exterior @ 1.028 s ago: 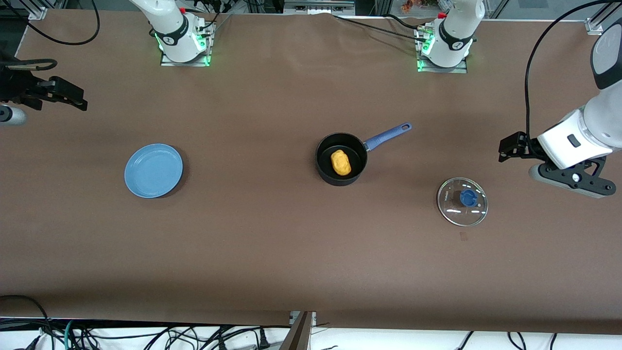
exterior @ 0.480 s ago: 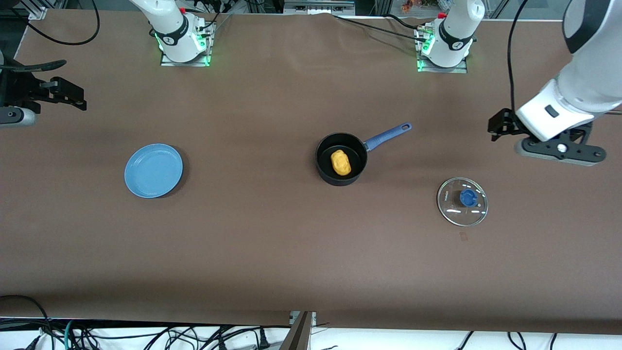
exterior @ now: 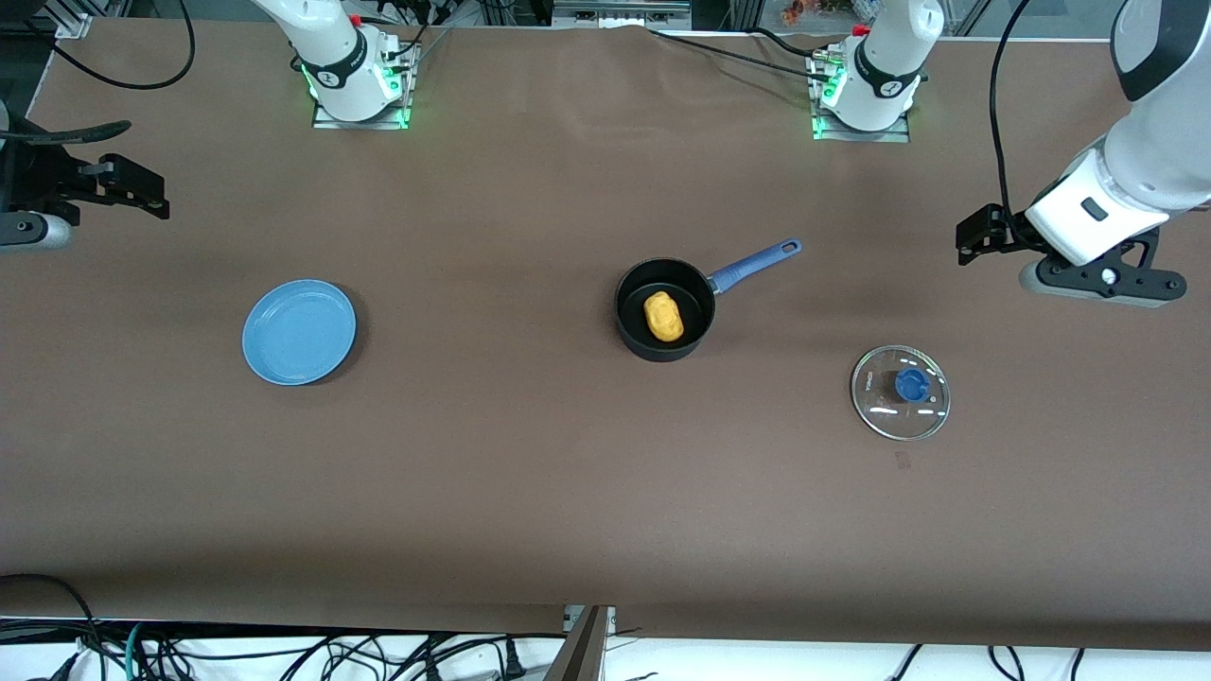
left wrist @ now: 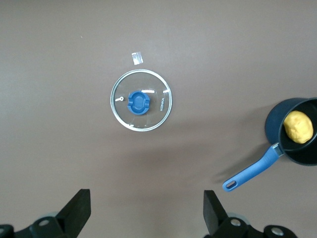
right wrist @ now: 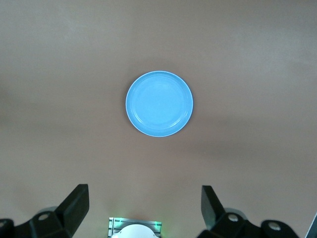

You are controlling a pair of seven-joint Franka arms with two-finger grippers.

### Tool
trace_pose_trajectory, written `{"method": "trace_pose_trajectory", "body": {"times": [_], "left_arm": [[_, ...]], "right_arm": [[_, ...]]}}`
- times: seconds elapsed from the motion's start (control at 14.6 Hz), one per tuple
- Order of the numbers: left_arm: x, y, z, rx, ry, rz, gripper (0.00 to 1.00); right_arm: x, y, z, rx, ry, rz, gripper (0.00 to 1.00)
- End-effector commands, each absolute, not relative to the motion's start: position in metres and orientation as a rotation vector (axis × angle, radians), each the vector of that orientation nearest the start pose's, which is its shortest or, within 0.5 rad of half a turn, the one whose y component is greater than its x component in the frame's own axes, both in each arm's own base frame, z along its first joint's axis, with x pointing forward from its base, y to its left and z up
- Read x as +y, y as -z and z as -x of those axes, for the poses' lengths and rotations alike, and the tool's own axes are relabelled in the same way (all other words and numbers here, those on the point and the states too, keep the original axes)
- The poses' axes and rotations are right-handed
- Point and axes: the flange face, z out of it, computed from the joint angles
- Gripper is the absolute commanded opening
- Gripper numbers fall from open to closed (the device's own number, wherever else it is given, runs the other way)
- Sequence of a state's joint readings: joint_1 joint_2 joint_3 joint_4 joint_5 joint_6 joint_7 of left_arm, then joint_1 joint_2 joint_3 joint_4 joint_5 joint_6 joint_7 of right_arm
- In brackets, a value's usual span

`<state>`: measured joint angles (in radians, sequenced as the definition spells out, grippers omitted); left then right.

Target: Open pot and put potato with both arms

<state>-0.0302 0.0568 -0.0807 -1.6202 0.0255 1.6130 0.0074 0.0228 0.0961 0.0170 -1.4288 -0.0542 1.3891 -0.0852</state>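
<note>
Front view, jaws: both grippers have their fingers spread wide and hold nothing.
Left gripper [left wrist: 147, 213]: it hangs in the air over bare table at the left arm's end; in its wrist view the two black fingers [left wrist: 79, 210] stand far apart, with only the brown table between them.
Right gripper [right wrist: 143, 210]: it hangs over the table edge at the right arm's end, fingers also far apart; its wrist view looks down on the plate.
Pot [exterior: 664, 308]: one small round black saucepan near the middle of the table, uncovered, with one long blue handle [exterior: 754, 265] that points toward the left arm's end and away from the front camera.
Potato [exterior: 663, 315]: one yellow-orange oval lump, much smaller than the pot's mouth; it lies inside the pot, on the bottom.
Lid [exterior: 900, 392]: one round glass lid with a metal rim and one blue knob in the centre; it lies flat on the table, well apart from the pot, toward the left arm's end and nearer to the front camera.
Plate [exterior: 299, 331]: one flat blue plate with nothing on it, well apart from the pot, toward the right arm's end.
Count: two arms, one pot, one lid, one potato, one plate.
Table [exterior: 530, 473]: brown cover; a small pale scrap lies just beside the lid.
</note>
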Motion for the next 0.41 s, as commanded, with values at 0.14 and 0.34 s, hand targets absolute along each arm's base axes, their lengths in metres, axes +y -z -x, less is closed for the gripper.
{"method": "trace_pose_trajectory", "body": {"times": [0.14, 0.34], "left_arm": [[-0.0569, -0.582, -0.5638, 0.118, -0.046, 3.141, 1.0], [-0.0541, -0.5842, -0.5631, 0.108, -0.043, 3.14, 1.0]], "right_arm": [[0.0184, -0.6256, -0.5671, -0.218, -0.201, 3.186, 1.0], [0.0219, -0.6237, -0.5684, -0.226, -0.205, 3.184, 1.0]]}}
